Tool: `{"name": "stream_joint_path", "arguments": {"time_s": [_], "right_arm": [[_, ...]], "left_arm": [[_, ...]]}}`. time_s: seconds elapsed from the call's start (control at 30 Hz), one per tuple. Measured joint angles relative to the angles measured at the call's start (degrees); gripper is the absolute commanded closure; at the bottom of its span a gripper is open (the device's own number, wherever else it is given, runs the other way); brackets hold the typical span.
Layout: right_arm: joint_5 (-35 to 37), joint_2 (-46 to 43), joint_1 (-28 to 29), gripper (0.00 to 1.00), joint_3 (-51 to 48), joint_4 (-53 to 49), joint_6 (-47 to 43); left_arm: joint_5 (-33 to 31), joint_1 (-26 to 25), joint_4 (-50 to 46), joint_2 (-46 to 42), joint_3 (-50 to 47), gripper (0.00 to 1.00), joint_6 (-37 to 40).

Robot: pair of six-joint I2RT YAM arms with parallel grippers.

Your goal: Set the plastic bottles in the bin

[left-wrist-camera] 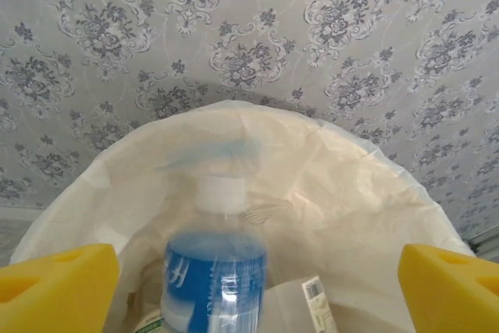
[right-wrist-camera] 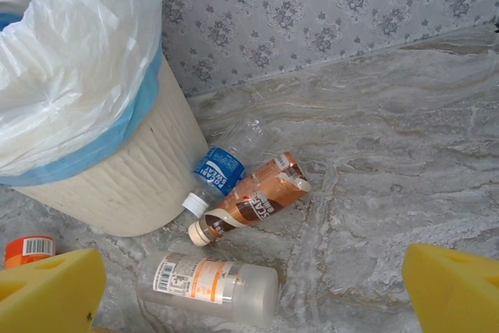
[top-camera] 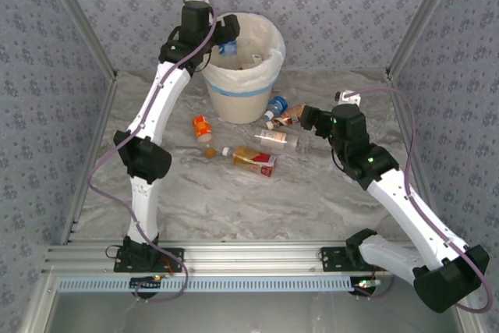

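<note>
Left gripper (left-wrist-camera: 253, 282): fingers gaping wide over the bin (top-camera: 238, 103), blue-labelled bottle (left-wrist-camera: 214, 278) showing between them (white cap up), touching neither pad. Right gripper (right-wrist-camera: 253, 290): gaping wide, hovering above the brown-labelled bottle (right-wrist-camera: 253, 202), which is lying beside the bin.

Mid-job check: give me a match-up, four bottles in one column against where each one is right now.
Things:
1. blue bottle in left wrist view
2. brown bottle
3. orange bottle
4. red-and-yellow bottle

Places:
a. lying right of the bin
b. nearest the arm bases
c. at the bin's mouth
d. lying left-front of the bin

Pairs: 1-c, 2-a, 3-d, 4-b
</note>
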Motion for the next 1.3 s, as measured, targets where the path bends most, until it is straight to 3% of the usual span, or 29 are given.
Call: {"name": "stream_joint_path", "arguments": {"time_s": [0.33, 0.67, 1.03, 1.3], "right_arm": [[-0.11, 1.36, -1.84, 0.00, -0.07, -2.12, -2.64], [-11.85, 9.35, -2.51, 0.00, -0.07, -2.93, -11.30], [-22.58, 26.99, -3.15, 0.02, 3.41, -5.95, -24.98], [-24.20, 41.35, -3.52, 0.08, 14.05, -10.29, -40.89]], "left_arm": [[3.50, -1.42, -3.56, -2.75, -1.64, 0.00, 1.25], [6.43, -1.36, 7.19, -23.58, -31.98, 0.00, 0.61], [6.45, -0.59, 15.34, -37.05, -52.22, 0.01, -0.96], [6.54, 6.08, 17.07, -46.34, -70.51, 0.01, -6.32]]}}
